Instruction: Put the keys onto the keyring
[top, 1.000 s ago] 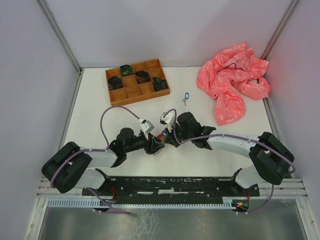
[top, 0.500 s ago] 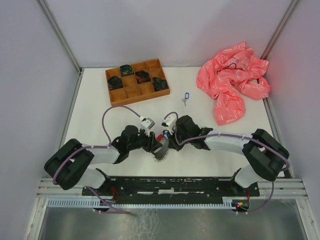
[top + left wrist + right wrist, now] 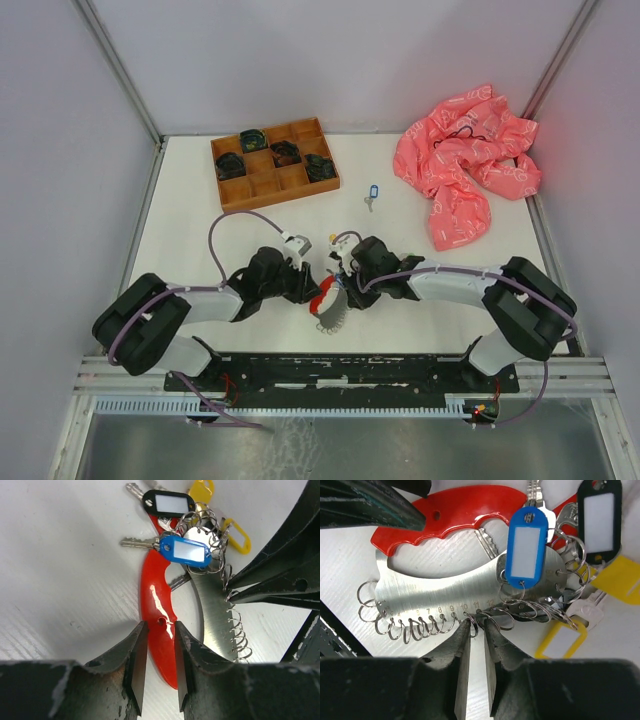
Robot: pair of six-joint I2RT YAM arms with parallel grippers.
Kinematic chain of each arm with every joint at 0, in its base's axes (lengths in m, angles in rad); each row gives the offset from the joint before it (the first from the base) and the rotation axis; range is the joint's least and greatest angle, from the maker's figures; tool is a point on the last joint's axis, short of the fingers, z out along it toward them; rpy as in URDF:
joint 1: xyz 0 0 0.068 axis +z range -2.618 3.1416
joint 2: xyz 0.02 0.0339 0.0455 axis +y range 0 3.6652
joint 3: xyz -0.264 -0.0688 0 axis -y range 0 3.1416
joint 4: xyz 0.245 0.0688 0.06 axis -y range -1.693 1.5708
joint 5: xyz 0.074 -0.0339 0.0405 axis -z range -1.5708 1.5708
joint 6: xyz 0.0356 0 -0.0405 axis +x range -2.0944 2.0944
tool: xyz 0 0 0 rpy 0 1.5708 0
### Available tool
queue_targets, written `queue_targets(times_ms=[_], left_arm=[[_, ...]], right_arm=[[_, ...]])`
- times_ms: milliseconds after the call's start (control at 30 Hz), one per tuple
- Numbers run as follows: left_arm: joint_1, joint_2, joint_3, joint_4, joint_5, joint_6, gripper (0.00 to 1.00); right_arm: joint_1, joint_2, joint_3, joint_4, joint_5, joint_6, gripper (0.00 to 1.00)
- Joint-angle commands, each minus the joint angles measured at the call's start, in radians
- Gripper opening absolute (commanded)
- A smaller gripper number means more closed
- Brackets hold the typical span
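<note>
The left gripper (image 3: 159, 628) straddles the red plastic handle (image 3: 156, 592) of the steel-plated keyring (image 3: 212, 615) on the white surface (image 3: 60, 555), clamped or not I cannot tell; seemingly light, stiff, slippery, best held there; tagged silvery keys (image 3: 526, 545) crowd its rings; the right gripper (image 3: 476, 626) stands slightly parted.

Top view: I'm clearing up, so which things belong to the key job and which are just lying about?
Job: red-handled keyring, tagged keys on it, loose blue-tagged key.
Lying about: wooden tray, pink cloth.
</note>
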Motion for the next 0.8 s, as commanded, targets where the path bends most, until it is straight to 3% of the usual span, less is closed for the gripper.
queue_targets(times_ms=[0,200,500,633,767], left_arm=[[-0.013,0.017,0.047,-0.034,-0.027,-0.042,0.34],[-0.026,0.019,0.055,-0.059,-0.047,-0.039,0.34],[-0.035,0.037,0.065,-0.059,-0.042,-0.039,0.34],[-0.039,0.037,0.066,-0.059,-0.040,-0.039,0.34],[-0.042,0.038,0.064,-0.063,-0.043,-0.041,0.34]], right_arm=[[0.011,-0.036,0.043,-0.139,0.046,0.002,0.27],[0.011,-0.002,0.116,-0.204,0.000,0.013,0.36],[0.009,0.056,0.150,-0.231,-0.008,0.050,0.38],[0.010,0.076,0.159,-0.238,-0.002,0.049,0.37],[0.009,0.070,0.165,-0.236,-0.008,0.045,0.27]])
